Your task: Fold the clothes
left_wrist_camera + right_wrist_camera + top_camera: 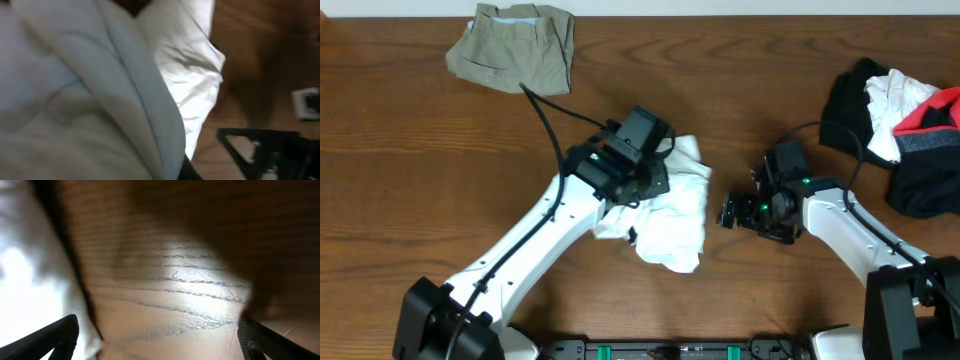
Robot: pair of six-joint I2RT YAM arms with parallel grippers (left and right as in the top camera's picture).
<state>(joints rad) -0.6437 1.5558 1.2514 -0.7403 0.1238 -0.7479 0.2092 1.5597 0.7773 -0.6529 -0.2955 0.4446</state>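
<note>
White garment (670, 215) = landmark: crumpled heap mid-bench (400, 150), not yet folded. L arm (550, 215) comes in from the garment's near-left side, and its wrist sits right over the garment's upper-left part. L fingers are hidden under the wrist in overhead. L wrist cam is mostly filled w/ white folds close to the lens; the fingers are pinched shut, but can't tell if they have any fabric.

R fingers (57, 340) are just off the garment's right edge, not touching it, w/ a strip of bare wood btwn. They're spread wide w/ nothing in them. R wrist cam shows only wood grain btwn the tips, and the cloth edge at that view's left. So the garment lies to the left of the R fingers, close by.

Key relation: garment's long axis looks approx near-to-far, so its long right edge faces the R fingers. L is on the cloth; R is nearest the free edge. Prob next: R goes in sideways to pinch that edge. The cloth likely needs spreading flat before any fold.

Farther out: pile of black, white and red clothes (920, 150) sits well to the garment's right. Khaki shorts (515, 45) lie beyond the garment, far-left, and look folded already.
</note>
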